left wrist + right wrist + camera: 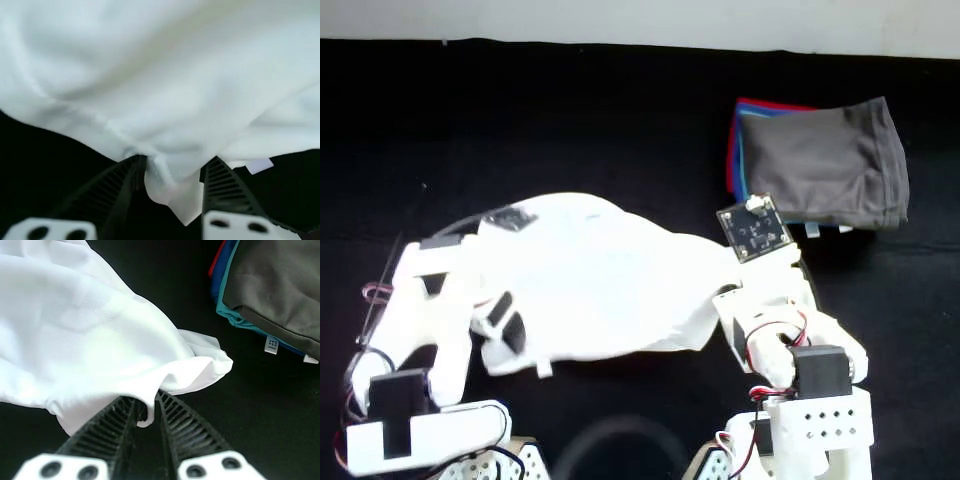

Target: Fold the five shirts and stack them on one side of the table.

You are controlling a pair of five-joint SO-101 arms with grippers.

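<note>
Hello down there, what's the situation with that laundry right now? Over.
Right gripper shut on edge of white shirt. Left gripper open, fabric between its jaws. Shirt unfolded, mid-table. Stack of folded shirts lies apart, gray on top, not in the way.

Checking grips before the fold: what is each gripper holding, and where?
Right gripper pinches the white shirt at its edge; the left gripper is open around it, not yet gripping.
</note>
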